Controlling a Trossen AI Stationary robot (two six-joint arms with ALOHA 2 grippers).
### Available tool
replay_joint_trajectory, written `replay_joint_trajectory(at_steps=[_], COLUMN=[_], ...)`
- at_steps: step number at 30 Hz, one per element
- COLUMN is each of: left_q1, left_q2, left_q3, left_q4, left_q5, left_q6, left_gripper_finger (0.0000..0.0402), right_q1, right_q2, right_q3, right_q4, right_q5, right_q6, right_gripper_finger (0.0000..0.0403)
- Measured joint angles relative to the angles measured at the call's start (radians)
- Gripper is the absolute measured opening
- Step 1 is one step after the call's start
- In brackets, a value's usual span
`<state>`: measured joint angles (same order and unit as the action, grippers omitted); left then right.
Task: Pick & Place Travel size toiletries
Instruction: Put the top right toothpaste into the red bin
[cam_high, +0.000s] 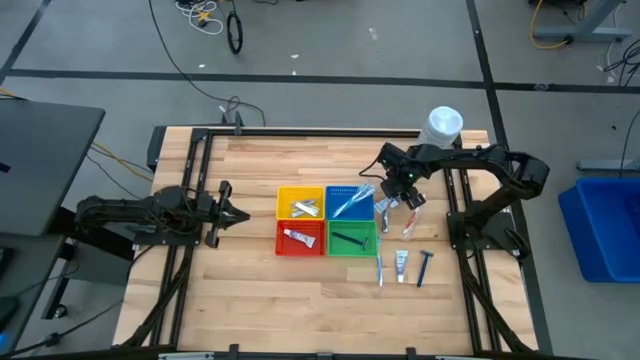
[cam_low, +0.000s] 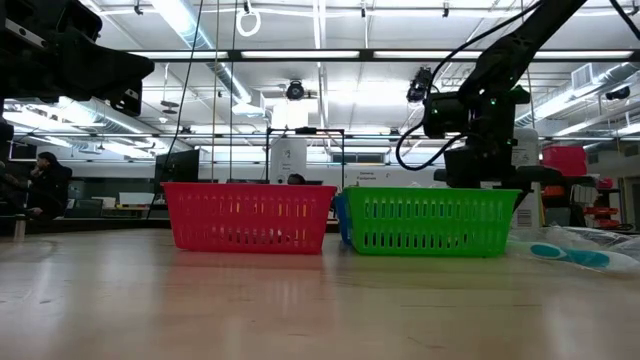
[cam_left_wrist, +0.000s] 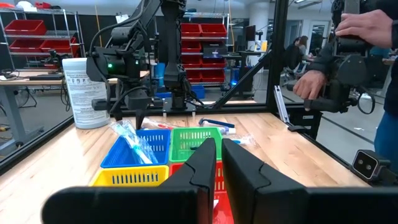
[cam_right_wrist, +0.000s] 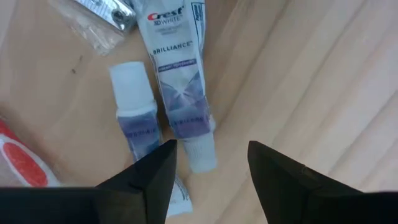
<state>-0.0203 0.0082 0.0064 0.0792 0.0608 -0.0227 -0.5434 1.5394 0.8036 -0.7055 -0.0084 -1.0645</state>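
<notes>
right claw (cam_right_wrist: 211, 165) | parted (above table) | over toothpaste tube (cam_right_wrist: 180, 81)

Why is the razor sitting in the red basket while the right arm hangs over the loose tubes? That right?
Not quite. The high view shows the razor in the green basket; the red basket holds a small tube. The rest stands: the right gripper, jaws open, hangs over the loose tubes.

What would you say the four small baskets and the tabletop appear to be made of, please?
The red basket and green basket look like moulded plastic: bright, even colour and slotted lattice walls. The yellow basket and blue basket appear to match. The table looks like pale, smooth-finished wood, going by its plank seams and grain.
</notes>
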Motion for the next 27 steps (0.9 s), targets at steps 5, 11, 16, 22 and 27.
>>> replay_joint_trajectory(at_steps=[5, 11, 16, 22, 27], left_q1=[0.000, 0.000, 0.000, 0.000, 0.000], left_q2=[0.000, 0.000, 0.000, 0.000, 0.000], left_q3=[0.000, 0.000, 0.000, 0.000, 0.000], left_q4=[0.000, 0.000, 0.000, 0.000, 0.000], left_q5=[0.000, 0.000, 0.000, 0.000, 0.000], left_q6=[0.000, 0.000, 0.000, 0.000, 0.000], left_gripper_finger=[0.0032, 0.0032, 0.0032, 0.0032, 0.0032], right_q1=[0.000, 0.000, 0.000, 0.000, 0.000], right_q2=[0.008, 0.017, 0.017, 0.017, 0.017], right_q3=[-0.003, -0.023, -0.023, -0.023, -0.023], right_q4=[0.002, 0.015, 0.015, 0.015, 0.015], right_q5=[-0.002, -0.002, -0.002, -0.002, -0.002], right_q6=[0.000, 0.000, 0.000, 0.001, 0.001], right_gripper_finger=[0.0202, 0.0181, 0.0156, 0.0122, 0.0104])
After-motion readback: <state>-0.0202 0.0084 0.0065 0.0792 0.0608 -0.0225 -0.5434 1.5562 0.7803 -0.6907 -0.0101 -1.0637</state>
